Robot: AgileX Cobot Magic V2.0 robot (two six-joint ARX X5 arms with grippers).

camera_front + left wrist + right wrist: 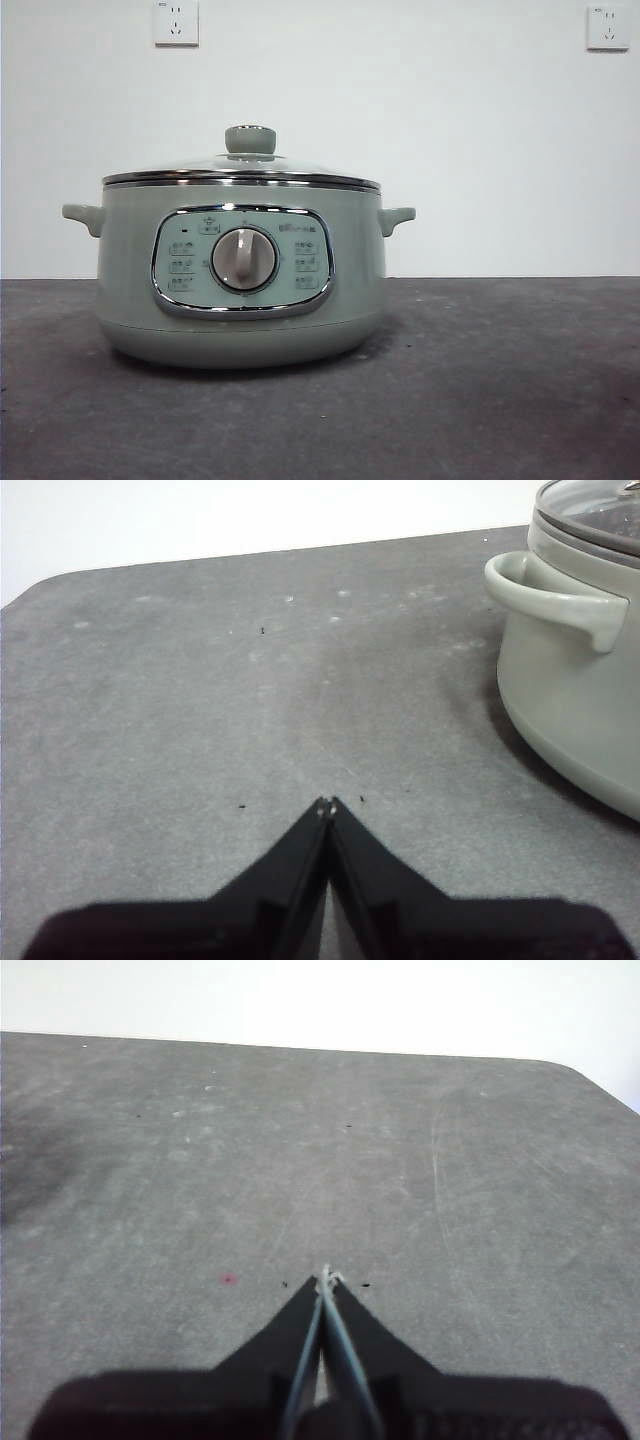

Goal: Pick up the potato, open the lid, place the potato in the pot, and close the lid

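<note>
1. Sitting at 9 o'clock on the matte grey bench, the rounded sage-green pot wears its domed glass lid.
2. Left tool and right tool hover pinched closed, empty.
3. Potato unseen.

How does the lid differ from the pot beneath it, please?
The lid is clear glass and shallow; the pot is opaque pale green and deep. The lid has one round knob on top; the pot has two side handles and a front dial. Both are round with chrome trim, and the knob matches the pot's green.
</note>
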